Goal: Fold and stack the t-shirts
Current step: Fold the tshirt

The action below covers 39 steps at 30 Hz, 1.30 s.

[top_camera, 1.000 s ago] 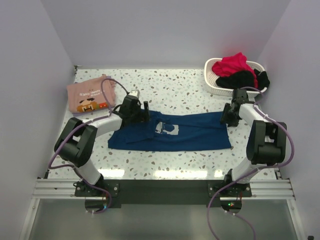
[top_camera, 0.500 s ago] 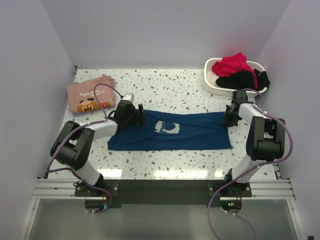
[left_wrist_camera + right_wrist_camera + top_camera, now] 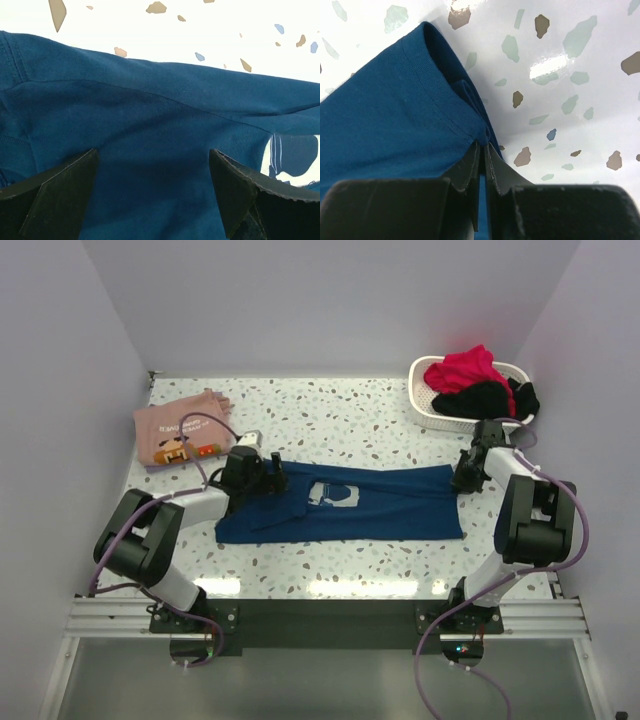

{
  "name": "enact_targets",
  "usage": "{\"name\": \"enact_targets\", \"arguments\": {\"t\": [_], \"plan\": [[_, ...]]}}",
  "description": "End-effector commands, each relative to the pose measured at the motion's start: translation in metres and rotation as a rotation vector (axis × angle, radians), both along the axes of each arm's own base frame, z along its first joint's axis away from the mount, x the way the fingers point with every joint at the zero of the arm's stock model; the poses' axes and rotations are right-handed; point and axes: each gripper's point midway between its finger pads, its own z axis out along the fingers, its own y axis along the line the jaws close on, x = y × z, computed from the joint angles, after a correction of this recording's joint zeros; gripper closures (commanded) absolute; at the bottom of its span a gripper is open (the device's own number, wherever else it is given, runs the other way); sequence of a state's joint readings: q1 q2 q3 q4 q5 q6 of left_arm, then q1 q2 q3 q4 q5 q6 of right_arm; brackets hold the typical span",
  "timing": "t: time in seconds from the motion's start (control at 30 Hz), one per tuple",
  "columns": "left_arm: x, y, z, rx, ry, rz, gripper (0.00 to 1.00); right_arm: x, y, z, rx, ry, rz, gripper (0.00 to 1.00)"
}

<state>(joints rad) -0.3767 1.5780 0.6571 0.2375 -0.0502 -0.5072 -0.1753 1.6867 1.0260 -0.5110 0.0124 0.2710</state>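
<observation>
The dark blue t-shirt [image 3: 380, 508] lies spread across the middle of the table, its pale print [image 3: 335, 495] facing up. My left gripper [image 3: 268, 478] hovers low over the shirt's left part. In the left wrist view it [image 3: 152, 185] stands open, fingers [image 3: 65, 195] wide apart above blue cloth [image 3: 150, 115] and nothing between them. My right gripper [image 3: 463, 478] is at the shirt's far right corner. The right wrist view shows it [image 3: 484, 147] shut on the hem of the blue t-shirt [image 3: 380, 125]. The salmon-pink t-shirt [image 3: 180, 430] lies folded at the back left.
A white basket [image 3: 425, 405] holding red and black clothes stands at the back right, just behind the right arm. Side walls close in the speckled table [image 3: 340, 420] on the left and right.
The right gripper has closed on the shirt's right hem. The left gripper has moved a little left and lower over the shirt, and the shirt's left end has shifted.
</observation>
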Motion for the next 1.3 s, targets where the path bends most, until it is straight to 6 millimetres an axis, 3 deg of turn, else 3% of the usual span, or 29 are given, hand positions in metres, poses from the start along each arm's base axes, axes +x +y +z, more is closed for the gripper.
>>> {"name": "enact_targets", "arguments": {"t": [0.0,0.1,0.23,0.37,0.47,0.73,0.9,1.27], "plan": [[-0.012,0.014,-0.016,0.065,0.080,-0.013,0.02,0.007,-0.004,0.014,-0.008,-0.048,-0.002,0.91],[-0.005,0.011,0.001,0.063,0.042,-0.024,0.02,0.009,-0.005,0.016,-0.009,-0.056,-0.002,0.83],[-0.002,0.010,0.025,0.071,-0.009,-0.032,0.01,0.010,-0.004,0.019,-0.007,-0.072,0.000,0.62],[-0.009,0.006,0.054,0.096,-0.064,-0.039,0.00,0.013,-0.004,0.026,-0.013,-0.106,0.004,0.56],[-0.023,0.014,0.058,0.135,-0.044,-0.017,0.00,0.013,0.000,0.027,0.005,-0.113,0.016,0.55],[-0.074,0.039,0.027,0.174,0.099,0.031,0.12,0.014,0.007,0.024,0.037,-0.116,0.030,0.55],[-0.084,0.037,0.021,0.135,0.121,0.040,0.25,0.014,0.008,0.021,0.046,-0.113,0.029,0.55],[-0.096,0.032,0.000,0.099,0.191,0.037,0.37,0.012,0.008,0.017,0.051,-0.101,0.030,0.55]]}}
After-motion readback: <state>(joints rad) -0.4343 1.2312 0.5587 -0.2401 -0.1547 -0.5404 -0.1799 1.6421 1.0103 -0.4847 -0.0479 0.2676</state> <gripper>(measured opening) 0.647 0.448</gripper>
